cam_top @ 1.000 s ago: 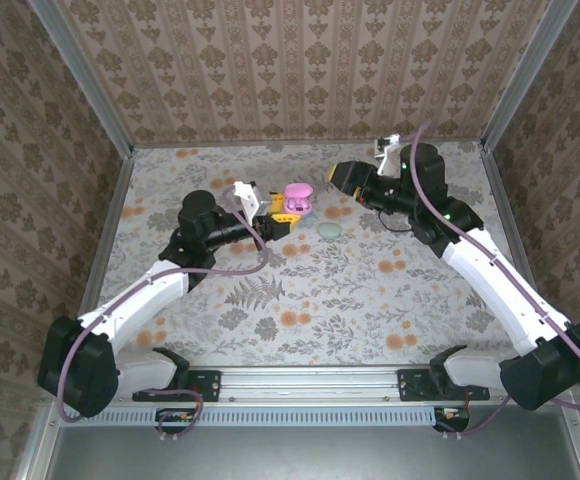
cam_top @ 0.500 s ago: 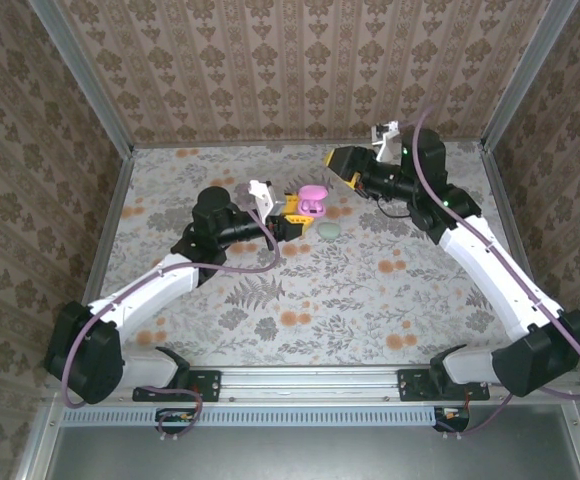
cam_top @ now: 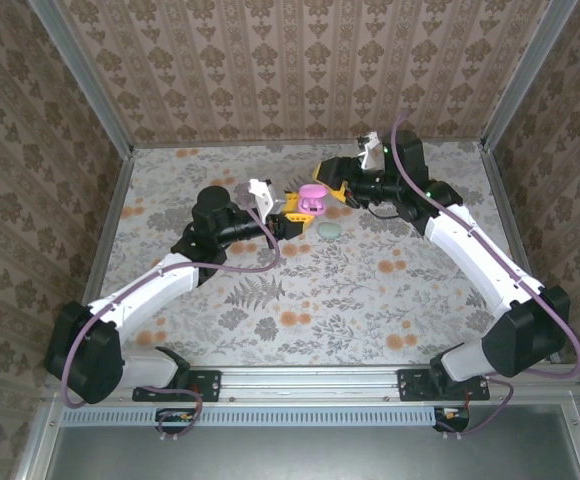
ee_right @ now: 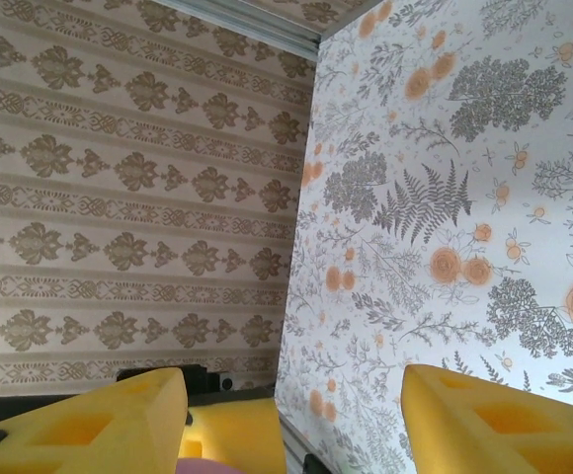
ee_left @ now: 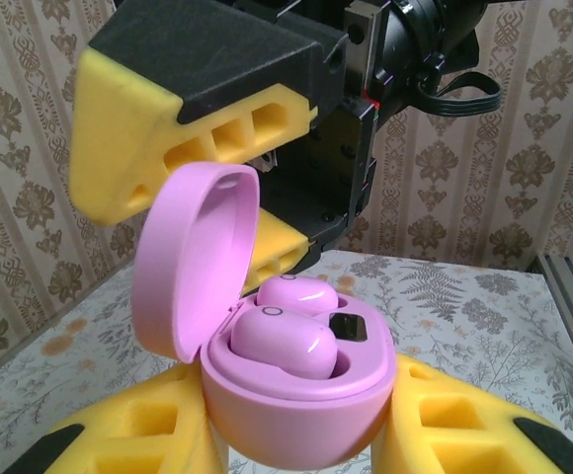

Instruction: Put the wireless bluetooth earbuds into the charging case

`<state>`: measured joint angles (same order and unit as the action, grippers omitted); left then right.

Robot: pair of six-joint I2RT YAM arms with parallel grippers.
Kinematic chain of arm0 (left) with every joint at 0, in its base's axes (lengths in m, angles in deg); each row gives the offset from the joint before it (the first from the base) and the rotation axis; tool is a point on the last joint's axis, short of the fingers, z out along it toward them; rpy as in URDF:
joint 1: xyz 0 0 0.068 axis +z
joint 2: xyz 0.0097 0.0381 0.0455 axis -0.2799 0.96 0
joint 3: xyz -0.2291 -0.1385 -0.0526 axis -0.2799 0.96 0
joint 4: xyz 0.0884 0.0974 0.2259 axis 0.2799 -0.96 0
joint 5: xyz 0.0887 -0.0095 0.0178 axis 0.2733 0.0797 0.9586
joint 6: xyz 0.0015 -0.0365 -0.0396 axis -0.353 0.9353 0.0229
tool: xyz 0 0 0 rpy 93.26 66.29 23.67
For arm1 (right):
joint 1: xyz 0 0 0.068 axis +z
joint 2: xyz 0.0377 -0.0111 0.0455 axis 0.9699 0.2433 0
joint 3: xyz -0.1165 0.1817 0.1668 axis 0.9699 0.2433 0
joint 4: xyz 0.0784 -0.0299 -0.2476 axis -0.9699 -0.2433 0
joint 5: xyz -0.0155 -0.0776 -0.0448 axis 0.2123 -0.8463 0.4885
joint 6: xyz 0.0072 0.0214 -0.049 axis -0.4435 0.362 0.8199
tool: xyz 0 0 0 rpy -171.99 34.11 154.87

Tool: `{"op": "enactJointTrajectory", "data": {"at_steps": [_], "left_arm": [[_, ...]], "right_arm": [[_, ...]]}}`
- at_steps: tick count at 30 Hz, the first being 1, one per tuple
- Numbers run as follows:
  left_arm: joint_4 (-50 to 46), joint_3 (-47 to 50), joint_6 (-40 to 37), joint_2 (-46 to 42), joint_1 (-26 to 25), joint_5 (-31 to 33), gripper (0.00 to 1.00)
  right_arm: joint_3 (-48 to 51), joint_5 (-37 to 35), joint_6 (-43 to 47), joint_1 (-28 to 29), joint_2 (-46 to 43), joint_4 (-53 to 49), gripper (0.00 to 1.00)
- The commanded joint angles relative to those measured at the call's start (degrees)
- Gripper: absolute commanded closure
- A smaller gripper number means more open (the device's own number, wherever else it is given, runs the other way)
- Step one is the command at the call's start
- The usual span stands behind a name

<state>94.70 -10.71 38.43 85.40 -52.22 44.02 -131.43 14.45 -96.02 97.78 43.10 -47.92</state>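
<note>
My left gripper (ee_left: 301,439) is shut on the base of a pink egg-shaped charging case (ee_left: 301,415), one yellow finger on each side. The case's lid (ee_left: 183,267) stands open at the back. Two pink earbuds (ee_left: 279,341) lie seated side by side in its wells. In the top view the case (cam_top: 311,197) is held above the far middle of the table, between the two grippers. My right gripper (cam_top: 331,184) hovers just behind and above the lid; its yellow and black fingers (ee_left: 168,128) are spread. In the right wrist view the gripper (ee_right: 296,425) is open, with nothing between its pads.
A teal-green oval case (cam_top: 330,231) lies shut on the flowered table (cam_top: 370,290) just right of and nearer than the held case. Patterned walls (cam_top: 300,70) close in the back and both sides. A metal rail (cam_top: 310,380) runs along the near edge.
My right gripper has swung left toward the pink case and its fingers have spread wider. My left gripper carried the case slightly right, then held still.
</note>
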Motion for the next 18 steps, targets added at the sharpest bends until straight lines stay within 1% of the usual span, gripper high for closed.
{"op": "enactJointTrajectory", "data": {"at_steps": [1, 8, 11, 15, 18], "left_arm": [[3.1, -1.9, -0.1, -0.3, -0.3, 0.5, 0.67], [3.9, -1.9, 0.3, -0.2, -0.2, 1.5, 0.67], [5.9, -1.4, 1.7, -0.3, 0.0, 1.9, 0.67], [9.0, -0.7, 4.7, 0.0, 0.8, 1.8, 0.67], [11.3, -0.4, 6.5, 0.2, 1.4, 1.3, 0.67]], "right_arm": [[-0.9, 2.7, 1.3, 0.7, -0.2, -2.3, 0.39], [2.0, 3.7, 0.2, 0.7, -2.1, -0.3, 0.38], [3.8, 5.0, -0.6, 0.6, -5.4, 1.9, 0.38], [9.0, 7.9, -4.2, -0.2, -8.9, 10.2, 0.36], [12.4, 8.7, -7.5, -0.9, -10.7, 14.8, 0.33]]}}
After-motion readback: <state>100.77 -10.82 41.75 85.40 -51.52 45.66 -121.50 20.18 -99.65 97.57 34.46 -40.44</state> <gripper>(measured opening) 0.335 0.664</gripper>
